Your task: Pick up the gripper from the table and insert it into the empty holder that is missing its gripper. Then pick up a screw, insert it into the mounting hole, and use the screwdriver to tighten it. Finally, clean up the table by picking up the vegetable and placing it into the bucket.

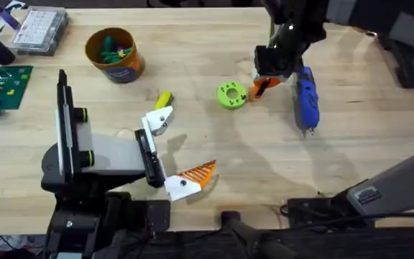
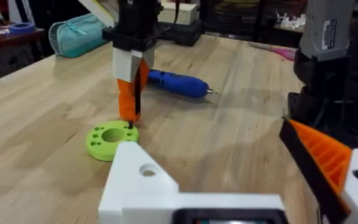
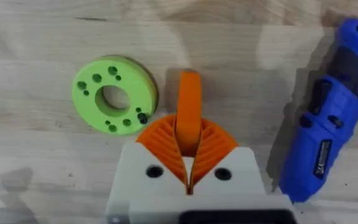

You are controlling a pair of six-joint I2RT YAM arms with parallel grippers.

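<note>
The right gripper [image 1: 264, 85] is down at the table [image 1: 214, 137], right of centre, its two orange pads [image 3: 211, 146] squeezed tight on the loose orange finger [image 3: 189, 106]. That finger hangs nearly upright in the grip, long axis standing up from the wood, tapered tip pointing down at the boards just beside the green disc [image 1: 231, 95]; the left wrist view has it [image 2: 131, 93] poised at the disc's [image 2: 109, 140] far rim, though whether the tip touches the wood I cannot tell.

The blue screwdriver [image 1: 307, 98] lies flat to the right, long axis running near to far, dark tip toward the near edge.

Left of the disc sits the little yellow vegetable [image 1: 164, 98], angled, well apart from the orange bucket [image 1: 113, 55] at the far left.

On the left gripper at near left, the bare white holder [image 1: 158, 120] points right toward the disc; the nearer mount carries its own orange finger [image 1: 199, 173], also pointing right.

The left gripper: the views show it wide open.
</note>
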